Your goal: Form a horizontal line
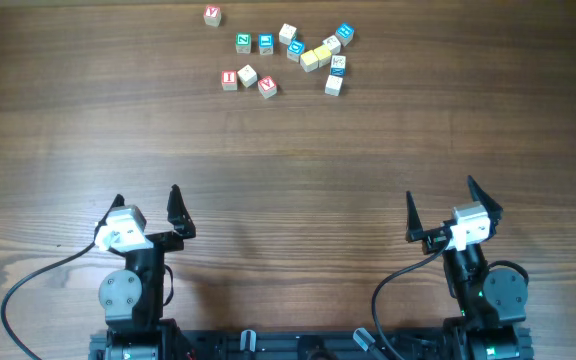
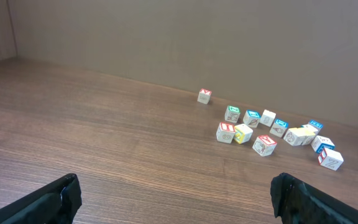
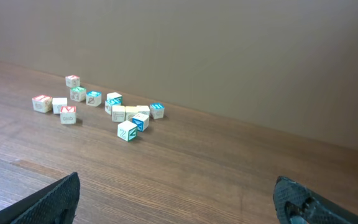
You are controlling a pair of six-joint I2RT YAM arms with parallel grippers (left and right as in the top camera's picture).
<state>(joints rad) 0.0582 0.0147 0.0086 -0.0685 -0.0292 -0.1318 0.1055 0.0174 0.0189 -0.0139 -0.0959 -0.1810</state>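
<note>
**No line yet: cubes loose at the far edge, both pincers waiting empty**

Finding no horizontal line formed so far. Logging the cubes (image 1: 296,50) as a loose cluster near the far edge of the table (image 1: 288,170), about midway along it.

Picking out likely row members:
- a red-lettered cube (image 1: 229,79), a plain pale cube (image 1: 247,75) just beside it, and a second red-lettered cube (image 1: 267,87) close by, all on the near-left side of the cluster and lying roughly in a row
- a yellow cube (image 1: 310,61) packed in on the right, touching or nearly touching its neighbours
- a white cube (image 1: 333,86) on the near-right fringe

Noting a green-lettered cube (image 1: 243,42) and a blue-lettered cube (image 1: 265,43) side by side just behind the trio. Noting also a stray red-lettered cube (image 1: 212,15) set apart, closest to the far edge.

Recording the left gripper (image 1: 146,198) and right gripper (image 1: 440,192) by the near edge, well apart from the cubes. Seeing fingers spread wide on both, pinching nothing.

Weighing what could go wrong:
- Expecting trouble at the crowded right side, where wide fingers coming down around the yellow cube could knock its neighbours and scatter them.
- Expecting tiny cubes to twist or tip if pinched off-centre.
- Anticipating a long reach to the far edge for both arms, with a crossing or collision if both head for the same cluster.
- Watching for the green- and blue-lettered pair getting nudged into the row.
</note>
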